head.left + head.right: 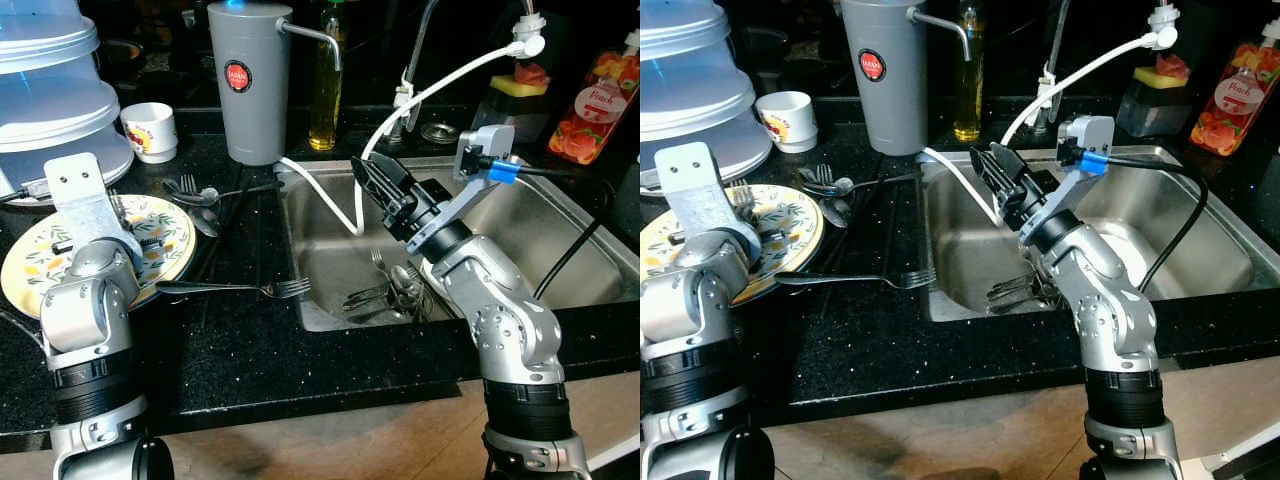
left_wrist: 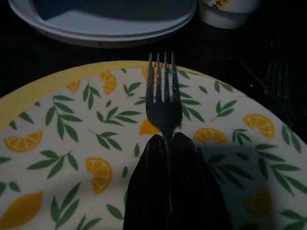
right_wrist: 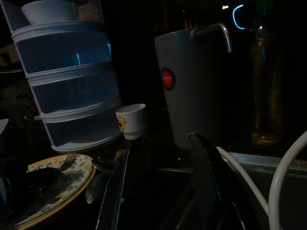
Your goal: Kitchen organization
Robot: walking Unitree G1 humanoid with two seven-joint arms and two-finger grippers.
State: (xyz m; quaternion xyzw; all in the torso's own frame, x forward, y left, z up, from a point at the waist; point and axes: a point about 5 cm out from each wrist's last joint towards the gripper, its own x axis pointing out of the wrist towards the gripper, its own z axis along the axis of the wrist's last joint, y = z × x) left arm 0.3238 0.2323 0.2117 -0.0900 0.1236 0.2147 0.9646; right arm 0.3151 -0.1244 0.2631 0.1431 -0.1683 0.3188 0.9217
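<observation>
The left gripper [image 2: 168, 143] has its fingers clenched on a fork [image 2: 162, 98]; its tines point straight ahead beyond the fingertips, over the plate [image 2: 57, 143]. The right gripper [image 1: 375, 180] fingers are released above the sink [image 1: 560, 240].

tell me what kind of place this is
A home kitchen, most likely: a steel sink with cutlery in it set into a black counter, a lemon-patterned plate, and a bottle of oil.
</observation>
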